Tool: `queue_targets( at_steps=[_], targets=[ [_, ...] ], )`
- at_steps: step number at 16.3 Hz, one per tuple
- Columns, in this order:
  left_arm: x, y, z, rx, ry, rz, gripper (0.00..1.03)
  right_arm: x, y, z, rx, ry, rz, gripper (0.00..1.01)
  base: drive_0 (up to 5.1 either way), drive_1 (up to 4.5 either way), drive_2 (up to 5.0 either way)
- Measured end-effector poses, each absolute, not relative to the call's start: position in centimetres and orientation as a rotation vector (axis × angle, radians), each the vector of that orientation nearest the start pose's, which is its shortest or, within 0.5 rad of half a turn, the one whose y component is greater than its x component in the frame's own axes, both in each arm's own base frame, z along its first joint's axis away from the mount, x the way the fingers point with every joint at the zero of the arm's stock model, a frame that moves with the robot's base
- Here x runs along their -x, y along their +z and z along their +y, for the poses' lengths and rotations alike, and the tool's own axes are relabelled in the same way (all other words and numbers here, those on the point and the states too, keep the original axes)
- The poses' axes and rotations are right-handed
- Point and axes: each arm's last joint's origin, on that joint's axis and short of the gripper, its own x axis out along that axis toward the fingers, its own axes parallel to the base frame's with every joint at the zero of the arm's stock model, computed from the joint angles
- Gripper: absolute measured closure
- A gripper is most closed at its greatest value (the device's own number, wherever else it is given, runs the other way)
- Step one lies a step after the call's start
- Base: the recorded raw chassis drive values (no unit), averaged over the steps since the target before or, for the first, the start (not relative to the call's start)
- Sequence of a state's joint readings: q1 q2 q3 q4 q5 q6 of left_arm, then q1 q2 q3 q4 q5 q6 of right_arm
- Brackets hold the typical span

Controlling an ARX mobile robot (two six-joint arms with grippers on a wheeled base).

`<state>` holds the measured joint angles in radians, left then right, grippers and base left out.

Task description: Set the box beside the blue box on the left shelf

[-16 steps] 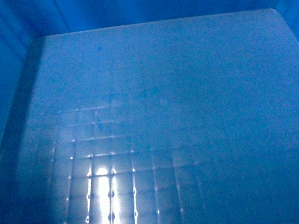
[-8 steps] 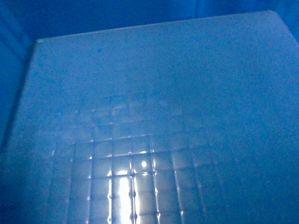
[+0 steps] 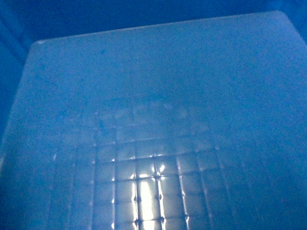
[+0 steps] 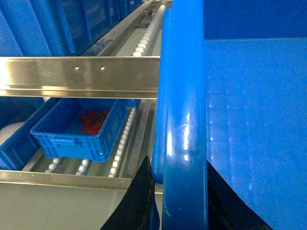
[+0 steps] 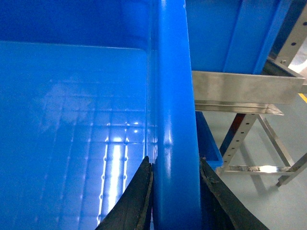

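Head view: the large bright blue plastic open-top crate (image 3: 156, 92) fills the frame; the glare on its gridded floor has shifted right since earlier.

Left wrist view: left gripper (image 4: 180, 196) clamps the crate's rim, beside a steel roller shelf (image 4: 79, 76); below, a small blue bin (image 4: 76, 132) holds red items (image 4: 93, 120).

Right wrist view: right gripper (image 5: 175, 196) clamps the opposite rim.

Black left hand (image 4: 182, 201), black right hand (image 5: 175, 196), tapered curved fingers (image 5: 134, 201) (matte finish)

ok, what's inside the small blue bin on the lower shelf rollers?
In the left wrist view the small blue bin holds something red, crumpled-looking; too small to identify. The steel shelf rail covers its far end, and its near wall hides the floor closest to the camera.
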<state>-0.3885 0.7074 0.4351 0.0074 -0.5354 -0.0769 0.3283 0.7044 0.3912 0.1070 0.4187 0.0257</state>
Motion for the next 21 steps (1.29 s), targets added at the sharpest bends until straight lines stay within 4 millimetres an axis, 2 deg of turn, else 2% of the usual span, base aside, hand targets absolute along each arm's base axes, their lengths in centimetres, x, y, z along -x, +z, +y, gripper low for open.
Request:
queue_targets(
  at_steps=[7, 21],
  targets=[
    [-15.45, 24.28, -4.73, -0.042, 0.155, 0.231, 0.86, -15.77, 23.68, 4.13, 0.049, -0.092, 0.190, 0.82, -4.9, 2.53, 2.5],
    [-15.42, 24.29, -4.70, -0.043, 0.159, 0.229, 0.86, -15.78, 23.68, 4.15, 0.049, -0.089, 0.191, 0.82, 0.0, 0.00, 0.0]
  ],
)
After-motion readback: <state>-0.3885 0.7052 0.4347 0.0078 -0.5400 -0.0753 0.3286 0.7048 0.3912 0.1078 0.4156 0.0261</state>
